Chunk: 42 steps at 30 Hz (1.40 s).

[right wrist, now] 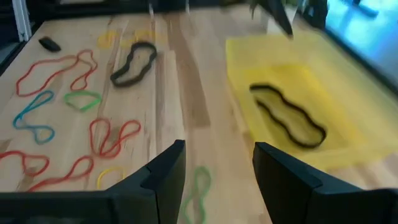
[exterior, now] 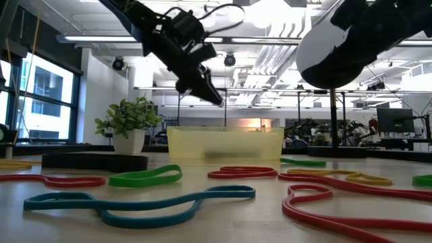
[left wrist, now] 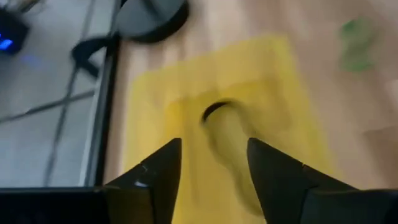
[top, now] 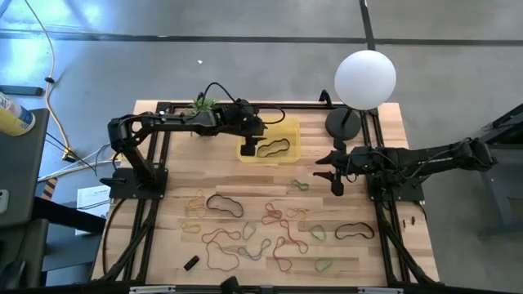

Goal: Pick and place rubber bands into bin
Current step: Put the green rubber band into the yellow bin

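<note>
Wooden table (top: pixel 163 245), lamp (top: pixel 365 79) beside bin (top: pixel 288 128)

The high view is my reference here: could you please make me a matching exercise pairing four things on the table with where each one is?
Things:
1. black rubber band
2. left gripper
3. right gripper
4. small black block

Places:
A. on the wood near the table's front left corner
B. lying inside the bin
C. above the bin's left edge, fingers apart
D. over bare wood to the right of the bin, fingers apart

Pairs: 1-B, 2-C, 3-D, 4-A
</note>
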Motion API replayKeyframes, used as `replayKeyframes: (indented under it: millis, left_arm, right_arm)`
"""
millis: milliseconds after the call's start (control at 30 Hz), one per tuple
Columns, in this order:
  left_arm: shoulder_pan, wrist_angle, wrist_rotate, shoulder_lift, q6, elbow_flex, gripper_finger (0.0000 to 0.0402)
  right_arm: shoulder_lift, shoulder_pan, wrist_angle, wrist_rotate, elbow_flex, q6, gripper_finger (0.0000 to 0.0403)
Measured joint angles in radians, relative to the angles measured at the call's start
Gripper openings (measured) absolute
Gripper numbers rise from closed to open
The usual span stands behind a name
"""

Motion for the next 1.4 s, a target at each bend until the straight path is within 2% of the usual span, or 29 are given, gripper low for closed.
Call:
replayKeyframes:
  millis: [167,333,567,767,1000,1233,1400]
  left_arm:
    - [-0.065,-0.048,0.129,-0.062,0.004,0.000,0.0180]
    - [-0.187,-0.130,0.091,-0.138,0.028,0.000,0.0167]
    - [-0.444,-0.294,-0.099,-0.245,0.018,0.000,0.0149]
    - [-0.699,-0.408,-0.352,-0.284,-0.079,0.000,0.0141]
    - [-0.960,-0.496,-0.646,-0.289,-0.271,-0.007,0.0139]
    - [-1.142,-0.526,-0.883,-0.289,-0.489,-0.093,0.0135]
    - [-1.194,-0.550,-0.942,-0.288,-0.620,-0.140,0.0135]
  right_arm:
    - [0.076,0.003,-0.031,-0.037,0.000,0.050,0.0177]
    - [0.183,0.033,0.016,-0.035,0.000,0.049,0.0177]
    - [0.326,0.097,0.132,-0.035,0.000,0.044,0.0177]
    - [0.430,0.145,0.170,-0.018,0.000,0.062,0.0177]
    - [0.523,0.162,0.210,0.051,0.000,0.075,0.0177]
    - [0.603,0.161,0.298,0.068,0.000,0.085,0.0177]
    - [0.647,0.161,0.324,0.067,0.000,0.108,0.0177]
